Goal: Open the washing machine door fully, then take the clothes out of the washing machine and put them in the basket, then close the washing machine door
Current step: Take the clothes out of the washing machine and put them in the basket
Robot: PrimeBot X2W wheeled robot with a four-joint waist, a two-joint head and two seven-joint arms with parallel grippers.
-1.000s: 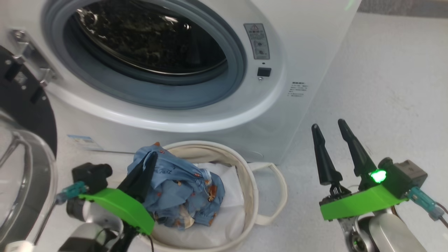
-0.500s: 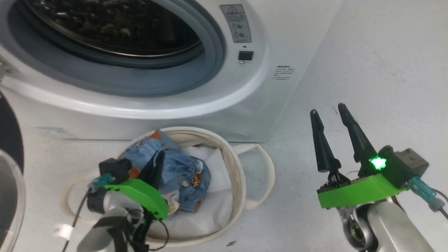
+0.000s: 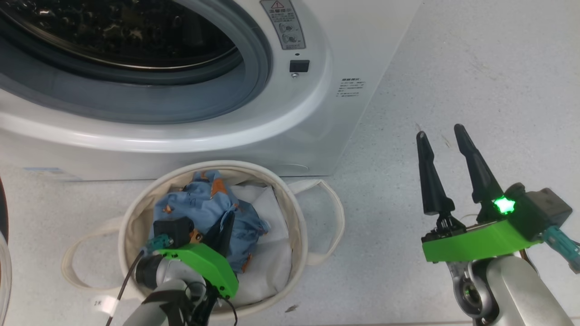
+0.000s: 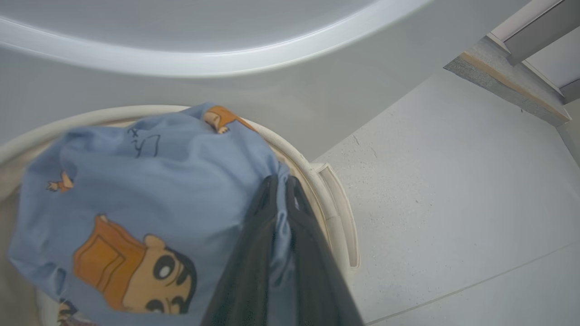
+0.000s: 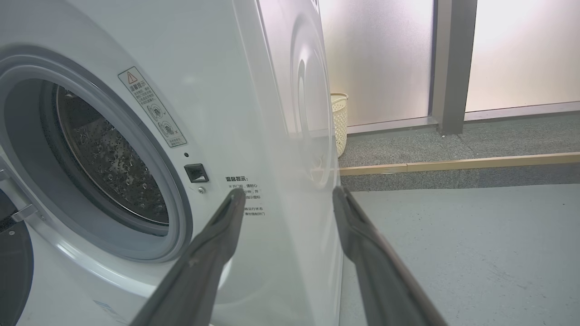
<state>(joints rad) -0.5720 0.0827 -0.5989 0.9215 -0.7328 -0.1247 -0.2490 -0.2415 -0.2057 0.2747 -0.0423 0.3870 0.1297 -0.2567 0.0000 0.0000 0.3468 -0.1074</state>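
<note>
Your left gripper [image 4: 281, 182]: jaws pinched shut on fold of clothes [image 3: 199, 203] (light blue, cartoon print). Bundle sits inside basket [image 3: 235, 165], on white liner. Your right gripper [image 3: 440, 130]: jaws spread wide, holding nothing, over floor [image 3: 453, 68] right of basket. Washing machine [image 3: 317, 113] just behind basket, drum mouth uncovered.

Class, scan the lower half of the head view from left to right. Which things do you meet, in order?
basket's left handle → clothes → basket's right handle → right gripper
</note>
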